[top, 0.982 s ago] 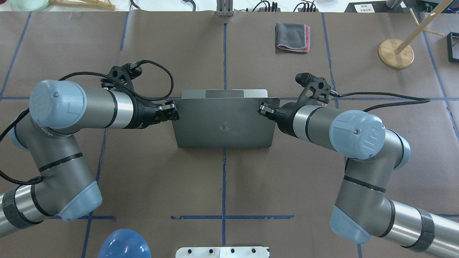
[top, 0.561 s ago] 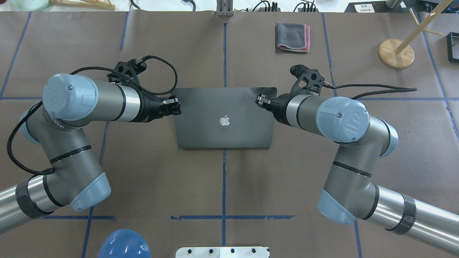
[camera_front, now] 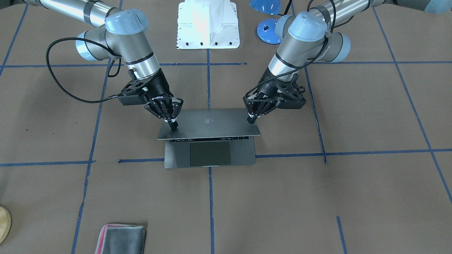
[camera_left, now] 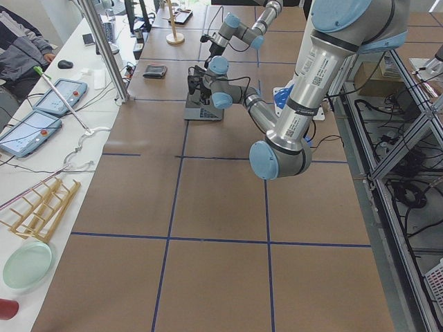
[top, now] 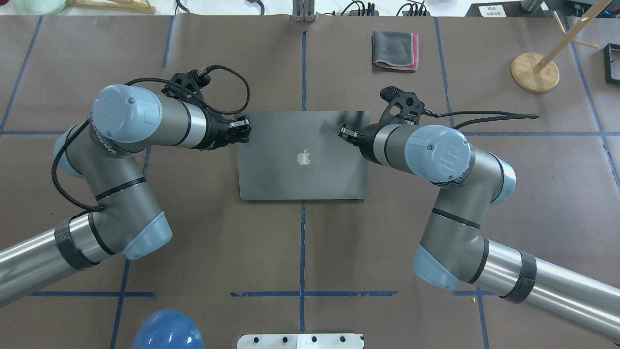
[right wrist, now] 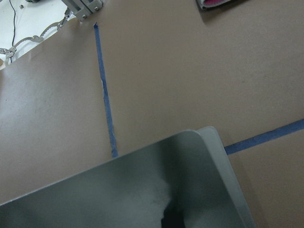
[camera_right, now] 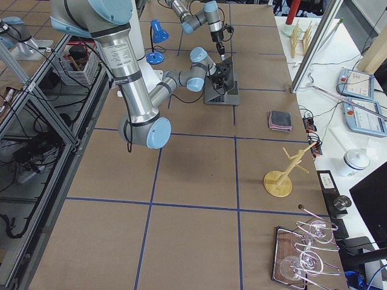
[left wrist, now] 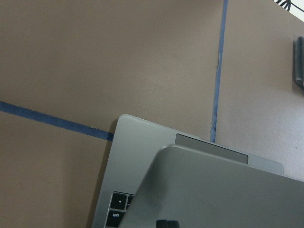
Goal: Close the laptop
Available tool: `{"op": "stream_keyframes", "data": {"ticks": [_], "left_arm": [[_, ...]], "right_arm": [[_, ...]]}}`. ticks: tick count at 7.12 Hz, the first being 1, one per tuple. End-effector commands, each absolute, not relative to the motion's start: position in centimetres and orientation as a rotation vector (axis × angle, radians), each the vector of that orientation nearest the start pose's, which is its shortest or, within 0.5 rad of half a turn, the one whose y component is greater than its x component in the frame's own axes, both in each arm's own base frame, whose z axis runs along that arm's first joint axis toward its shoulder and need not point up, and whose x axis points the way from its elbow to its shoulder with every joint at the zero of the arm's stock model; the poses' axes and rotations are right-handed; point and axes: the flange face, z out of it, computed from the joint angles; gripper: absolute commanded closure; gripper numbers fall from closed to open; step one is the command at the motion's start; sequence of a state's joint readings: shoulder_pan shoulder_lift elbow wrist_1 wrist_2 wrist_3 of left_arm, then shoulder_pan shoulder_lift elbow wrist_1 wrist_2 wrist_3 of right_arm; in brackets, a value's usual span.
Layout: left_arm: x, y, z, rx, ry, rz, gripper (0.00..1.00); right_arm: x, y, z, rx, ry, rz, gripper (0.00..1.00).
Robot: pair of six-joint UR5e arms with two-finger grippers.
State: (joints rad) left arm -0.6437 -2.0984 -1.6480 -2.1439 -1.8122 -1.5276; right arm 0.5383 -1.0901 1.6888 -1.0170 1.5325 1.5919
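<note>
The grey laptop (top: 302, 155) lies in the middle of the table with its lid, apple logo up, tilted low over the base. In the front-facing view the lid (camera_front: 208, 127) hangs a little above the keyboard, and the trackpad (camera_front: 210, 153) shows. My left gripper (top: 244, 130) is shut and its tips rest on the lid's far left corner (camera_front: 251, 120). My right gripper (top: 345, 132) is shut and its tips rest on the lid's far right corner (camera_front: 173, 126). The left wrist view shows the lid (left wrist: 213, 190) over the base (left wrist: 137, 152).
A folded grey cloth with a pink edge (top: 395, 51) lies on the far side of the table. A wooden stand (top: 534, 71) is at the far right. A blue dome (top: 167, 330) and a white plate (top: 300, 341) sit near the robot's base.
The lid has swung down and forward and now covers the base in the overhead view. Both grippers moved forward and down with it, still shut on top of its far corners.
</note>
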Motion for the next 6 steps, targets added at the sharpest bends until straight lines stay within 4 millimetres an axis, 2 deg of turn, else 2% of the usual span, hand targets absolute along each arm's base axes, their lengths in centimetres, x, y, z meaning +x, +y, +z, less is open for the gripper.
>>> {"op": "stream_keyframes", "data": {"ticks": [1,3,5,6], "left_arm": [[49.0,-50.8,25.9,0.181,1.142,-0.400,1.00],[51.0,-52.1,27.2,0.165,1.101,-0.406,1.00],[54.0,-53.3,29.5,0.138,1.043,-0.410,1.00],[53.9,-53.2,29.3,0.141,1.048,-0.401,1.00]], "right_arm": [[-50.2,-45.9,28.0,0.323,-1.086,0.519,0.99],[-52.1,-47.0,29.3,0.311,-1.048,0.522,0.99],[-52.9,-47.0,30.6,0.302,-1.021,0.521,0.95],[-52.9,-46.9,30.3,0.291,-1.033,0.518,0.61]]}}
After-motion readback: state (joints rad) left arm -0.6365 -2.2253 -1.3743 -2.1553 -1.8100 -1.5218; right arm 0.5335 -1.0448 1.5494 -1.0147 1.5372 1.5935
